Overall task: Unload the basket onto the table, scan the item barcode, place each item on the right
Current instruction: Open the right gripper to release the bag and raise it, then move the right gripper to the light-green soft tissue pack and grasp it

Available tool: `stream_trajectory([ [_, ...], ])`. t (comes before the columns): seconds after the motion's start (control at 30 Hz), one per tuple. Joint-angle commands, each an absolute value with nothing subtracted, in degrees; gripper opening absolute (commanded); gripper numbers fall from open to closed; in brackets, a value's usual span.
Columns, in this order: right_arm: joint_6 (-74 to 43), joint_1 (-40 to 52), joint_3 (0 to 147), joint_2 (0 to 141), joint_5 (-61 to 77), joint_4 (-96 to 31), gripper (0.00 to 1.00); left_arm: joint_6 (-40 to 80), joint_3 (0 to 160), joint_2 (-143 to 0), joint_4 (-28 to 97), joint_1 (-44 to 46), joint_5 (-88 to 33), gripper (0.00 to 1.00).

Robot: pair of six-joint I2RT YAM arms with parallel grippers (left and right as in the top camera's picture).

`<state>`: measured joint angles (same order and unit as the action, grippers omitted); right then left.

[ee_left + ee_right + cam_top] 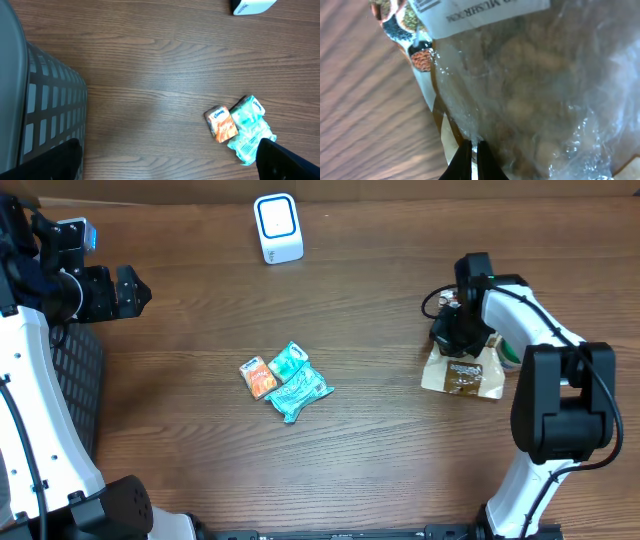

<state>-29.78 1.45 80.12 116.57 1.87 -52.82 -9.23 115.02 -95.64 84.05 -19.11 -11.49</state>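
Note:
A clear bag of brown dried food with a tan label (466, 372) lies at the right of the table. My right gripper (456, 338) is at its left edge. In the right wrist view the fingertips (474, 150) are shut together, pinching the bag's clear plastic (530, 85) at a fold. A white barcode scanner (278, 227) stands at the back centre. My left gripper (128, 290) hovers open at the far left with nothing in it. In its own view the open left gripper (167, 147) frames mostly bare wood.
An orange packet (258, 377) and teal packets (296, 385) lie together mid-table; the orange packet (221, 123) and the teal packets (248, 127) also show in the left wrist view. A dark mesh basket (75, 375) stands at the left edge, under my left arm.

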Motion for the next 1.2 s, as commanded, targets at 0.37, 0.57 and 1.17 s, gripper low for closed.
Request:
stream_trajectory([
  [0.37, -15.79, 0.03, 87.64, 115.02, 19.09, -61.08, 0.21, -10.28, 115.59, -95.57, 83.96, -18.72, -11.57, 0.99],
  [0.57, -14.74, 2.13, 91.50, 113.67, 23.68, -66.02, 0.38, -10.26, 115.59, -95.57, 83.96, -18.72, -11.57, 1.00],
  [1.17, -27.55, 27.03, 87.53, 114.93, 24.49, -57.67, 0.04, -10.26, 115.59, -95.57, 83.96, -18.72, -11.57, 1.00],
])
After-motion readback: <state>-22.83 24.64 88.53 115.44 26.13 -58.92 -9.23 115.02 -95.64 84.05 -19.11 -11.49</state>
